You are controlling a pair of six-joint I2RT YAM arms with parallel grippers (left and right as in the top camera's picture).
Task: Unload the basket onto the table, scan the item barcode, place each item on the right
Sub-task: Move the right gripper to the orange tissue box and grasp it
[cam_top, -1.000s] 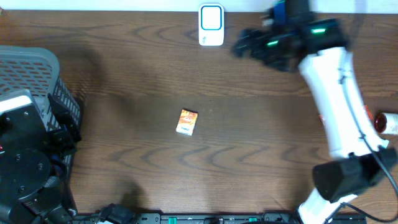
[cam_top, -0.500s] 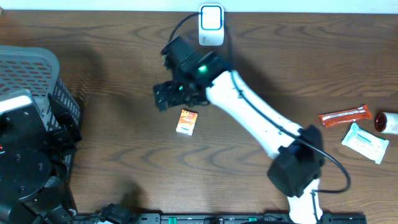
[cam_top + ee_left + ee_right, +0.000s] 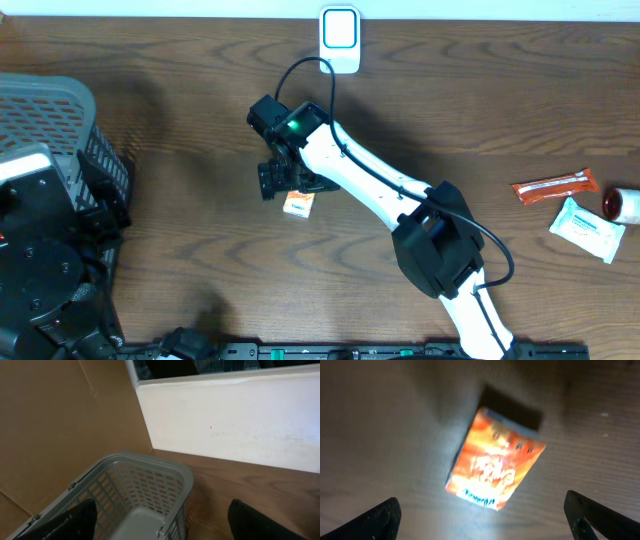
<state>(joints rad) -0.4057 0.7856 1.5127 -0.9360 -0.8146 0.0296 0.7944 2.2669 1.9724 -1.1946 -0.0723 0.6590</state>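
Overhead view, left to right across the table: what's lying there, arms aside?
grey basket → orange box → white scanner → red packet → white pouch → red-capped item at the right edge

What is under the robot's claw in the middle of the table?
A small orange box lies flat on the wooden table below the open right gripper. From overhead the gripper covers part of it.

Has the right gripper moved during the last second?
Yes. The right gripper went from right of the white scanner leftward and nearer, now above the orange box.
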